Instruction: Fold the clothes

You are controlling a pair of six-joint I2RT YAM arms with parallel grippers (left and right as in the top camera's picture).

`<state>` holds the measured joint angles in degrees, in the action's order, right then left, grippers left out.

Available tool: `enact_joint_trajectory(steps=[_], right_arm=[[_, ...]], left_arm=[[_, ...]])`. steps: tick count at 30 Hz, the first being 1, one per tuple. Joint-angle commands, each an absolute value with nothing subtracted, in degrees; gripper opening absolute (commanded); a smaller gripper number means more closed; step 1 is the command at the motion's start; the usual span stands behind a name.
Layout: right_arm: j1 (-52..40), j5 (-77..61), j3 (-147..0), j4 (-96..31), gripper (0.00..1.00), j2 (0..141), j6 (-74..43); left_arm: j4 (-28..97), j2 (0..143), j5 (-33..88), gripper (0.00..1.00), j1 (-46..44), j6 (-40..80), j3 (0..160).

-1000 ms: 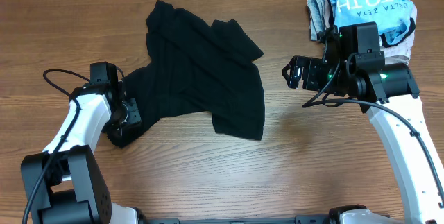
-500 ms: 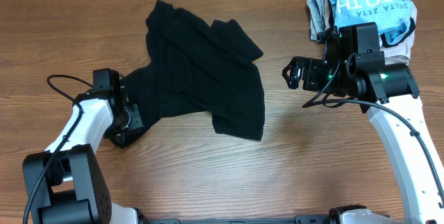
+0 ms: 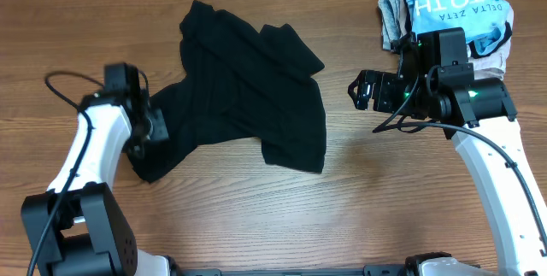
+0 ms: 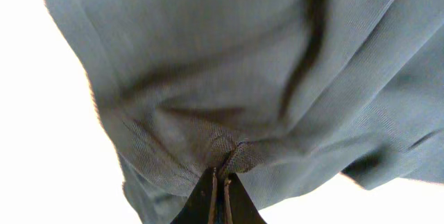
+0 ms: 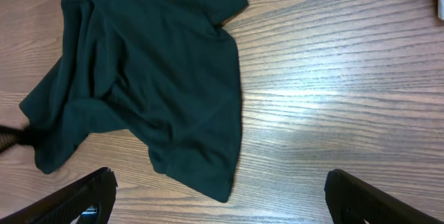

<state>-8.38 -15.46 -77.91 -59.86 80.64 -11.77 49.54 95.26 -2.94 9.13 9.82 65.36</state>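
Black T-shirt point(image 3: 248, 88): you have it spread out but rumpled on the wooden table point(image 3: 385, 190), left of centre, with creases running across the body and one sleeve pointing toward the right arm.
Shirt, near edge: its lower left corner reaches your left arm; the lower right corner lies flat on the wood.
Left gripper point(image 3: 156, 129): clenched on the black T-shirt at that lower left corner.
Left wrist view: the fingertips point(image 4: 212, 186) meet with a pinch of cloth between them; the shirt fabric point(image 4: 243, 78) bunches and fans out just above them. You cannot tell from here whether the corner is off the table.
Right gripper point(image 3: 357, 90): released, jaws spread wide, nothing between them; it hangs over bare wood to the right of the shirt, apart from it.
Right wrist view: your two fingers point(image 5: 90, 191) stand at the lower corners, and the shirt point(image 5: 152, 78) lies ahead of them.
Stack, far right corner: a light blue shirt point(image 3: 457, 2) with lettering on top, a grey garment point(image 3: 391, 15) and a beige garment point(image 3: 502, 49) beneath, well apart from the black one.
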Motion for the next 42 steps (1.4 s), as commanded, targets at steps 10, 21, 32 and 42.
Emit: enact_joint_trajectory(steps=[10,21,32,42], right_arm=[[-8.5,-12.9,-79.1,-59.3,0.99,80.8,-11.6],[-8.5,-12.6,-79.1,-59.0,0.99,80.8,-11.6],[-8.5,-12.6,-79.1,-59.0,1.00,80.8,-11.6],[-8.5,-12.6,-79.1,-59.0,1.00,80.8,-11.6]], left_arm=[[28.7,96.2,-10.9,0.04,19.2,6.4,74.9],[24.3,100.2,-4.6,1.00,25.3,8.3,75.8],[56.9,98.3,14.7,0.90,22.3,6.2,80.7],[46.5,98.6,10.0,0.86,20.2,6.3,65.9]])
